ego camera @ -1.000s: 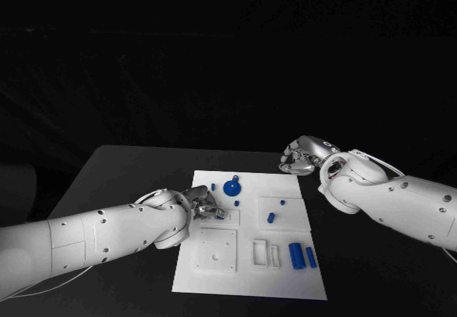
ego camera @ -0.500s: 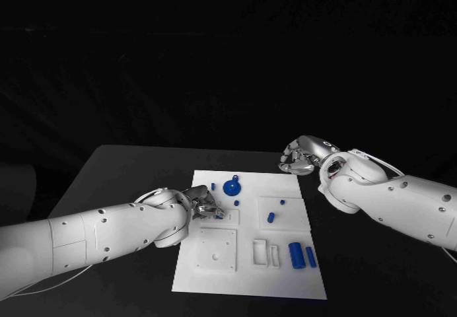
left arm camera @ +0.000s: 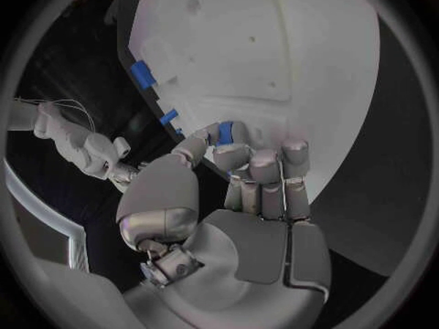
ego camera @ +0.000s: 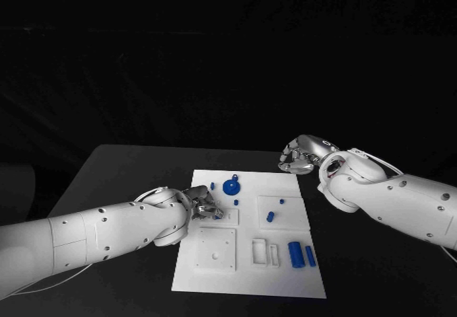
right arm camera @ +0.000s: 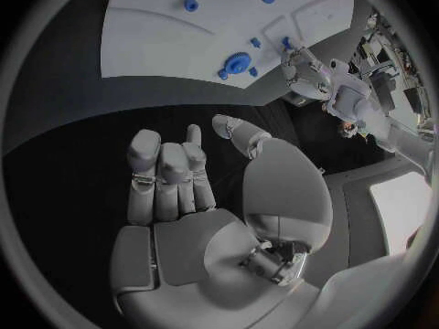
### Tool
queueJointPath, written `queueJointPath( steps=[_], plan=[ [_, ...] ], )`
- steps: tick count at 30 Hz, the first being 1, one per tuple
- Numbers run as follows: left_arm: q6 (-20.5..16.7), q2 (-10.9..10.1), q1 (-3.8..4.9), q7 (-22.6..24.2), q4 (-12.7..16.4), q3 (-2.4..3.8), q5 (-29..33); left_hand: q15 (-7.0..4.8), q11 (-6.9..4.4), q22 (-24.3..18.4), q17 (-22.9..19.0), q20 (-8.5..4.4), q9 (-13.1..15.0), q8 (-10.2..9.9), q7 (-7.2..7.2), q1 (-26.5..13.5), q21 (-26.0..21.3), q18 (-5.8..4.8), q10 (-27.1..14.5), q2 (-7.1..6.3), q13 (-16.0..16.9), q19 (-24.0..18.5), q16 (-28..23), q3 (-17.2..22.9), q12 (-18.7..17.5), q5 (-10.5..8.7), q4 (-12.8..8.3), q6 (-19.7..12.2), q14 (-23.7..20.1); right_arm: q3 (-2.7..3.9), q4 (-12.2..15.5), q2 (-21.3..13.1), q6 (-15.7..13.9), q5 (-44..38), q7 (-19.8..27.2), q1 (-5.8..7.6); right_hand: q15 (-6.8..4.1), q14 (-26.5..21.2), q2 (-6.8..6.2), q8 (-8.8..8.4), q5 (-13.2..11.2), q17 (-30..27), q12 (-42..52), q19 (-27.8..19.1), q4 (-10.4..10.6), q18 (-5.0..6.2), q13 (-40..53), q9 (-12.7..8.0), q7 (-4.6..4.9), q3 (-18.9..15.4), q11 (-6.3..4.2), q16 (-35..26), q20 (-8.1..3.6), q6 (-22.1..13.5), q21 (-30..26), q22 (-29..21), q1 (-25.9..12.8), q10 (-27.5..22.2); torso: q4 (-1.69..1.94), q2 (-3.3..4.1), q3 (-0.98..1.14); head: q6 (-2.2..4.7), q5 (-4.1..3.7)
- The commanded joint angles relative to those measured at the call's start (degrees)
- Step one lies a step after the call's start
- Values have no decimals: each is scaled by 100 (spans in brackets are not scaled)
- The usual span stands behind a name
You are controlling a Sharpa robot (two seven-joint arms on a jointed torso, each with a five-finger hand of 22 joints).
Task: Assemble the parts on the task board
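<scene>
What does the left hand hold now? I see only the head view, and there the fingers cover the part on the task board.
Observer: In the left wrist view the left hand pinches a small blue part between its fingertips, at the edge of the task board.
Operator: And is the right hand holding something? In my view it is curled beyond the board's far corner.
Observer: No. The right wrist view shows the right hand with nothing in it, fingers curled in, over the black table and off the board.
Operator: Is any part close to that hand?
Observer: The nearest one in that view is the blue gear, lying near the board's edge.
</scene>
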Motion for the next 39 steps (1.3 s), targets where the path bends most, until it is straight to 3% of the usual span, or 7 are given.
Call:
queueJointPath(
  steps=[1, 7, 11, 17, 30, 39],
  plan=[
    [242, 43, -24, -74, 3, -17, -25, -220, -139, -5, -6, -832, -15, 21, -449, 188, 37, 64, -173, 242, -6, -42, 24, 127, 20, 40, -168, 946, 74, 2, 1, 7, 65, -24, 36, -1, -15, 1, 31, -20, 41, 9, -31, -5, 20, 334, -5, -6, 73, -13, 1, -38, -43, 31, -30, 35, -26, -35, -1, 1, 1, 5, -3],
    [266, 81, -16, -79, -37, -14, -20, -218, -137, -14, -11, -829, -15, 23, -447, 164, 46, 61, -174, 253, -11, -43, 26, 123, 21, 4, -175, 942, 71, 2, -1, 13, 67, -23, 36, -1, -15, 1, 32, -20, 57, 10, -31, -4, 19, 334, -5, -6, 73, -15, 1, -38, -44, 31, -31, 36, -25, -35, -4, 3, 3, 9, -4],
    [281, 105, -13, -79, -58, -11, -12, -219, -132, -43, -27, -825, -19, 26, -442, 93, 56, 60, -177, 268, -28, -48, 19, 117, 20, -196, -134, 928, 63, 2, -6, 22, 68, -22, 38, -1, -15, 1, 32, -20, 61, 10, -30, -4, 19, 334, -5, -6, 73, -15, 1, -38, -44, 31, -31, 36, -25, -35, -1, 3, 3, 11, -12],
    [401, 148, 1, -105, -110, -7, -11, -223, -129, -61, -38, -825, -21, 27, -440, 64, 64, 63, -179, 255, -41, -53, 14, 123, 18, -285, -107, 918, 58, 2, -5, 23, 68, -20, 37, -1, -15, 1, 32, -20, 68, 10, -30, -4, 18, 334, -5, -6, 73, -16, 1, -38, -44, 32, -31, 36, -25, -35, 2, 2, 3, 6, -14],
    [904, 221, 23, -172, -147, 5, -22, -224, -128, -73, -46, -828, -23, 28, -439, 98, 72, 69, -180, 249, -51, -67, 14, 154, 17, -286, -144, 908, 51, 2, -5, 25, 84, -20, 35, 0, -15, 1, 32, -21, 79, 11, -30, -4, 16, 334, -5, -6, 73, -18, 1, -39, -44, 31, -31, 37, -24, -34, 0, -1, 2, -9, -23],
    [838, 224, 25, -172, -149, 22, -25, -216, -123, -86, -51, -824, -26, 32, -435, 129, 87, 69, -181, 252, -62, -87, 22, 176, 20, -208, -204, 904, 42, 2, -6, 26, 83, -20, 36, 0, -15, 1, 32, -21, 85, 11, -30, -3, 15, 334, -5, -6, 73, -19, 1, -39, -44, 31, -31, 38, -24, -34, 5, -1, -1, 0, -28]
  ],
)
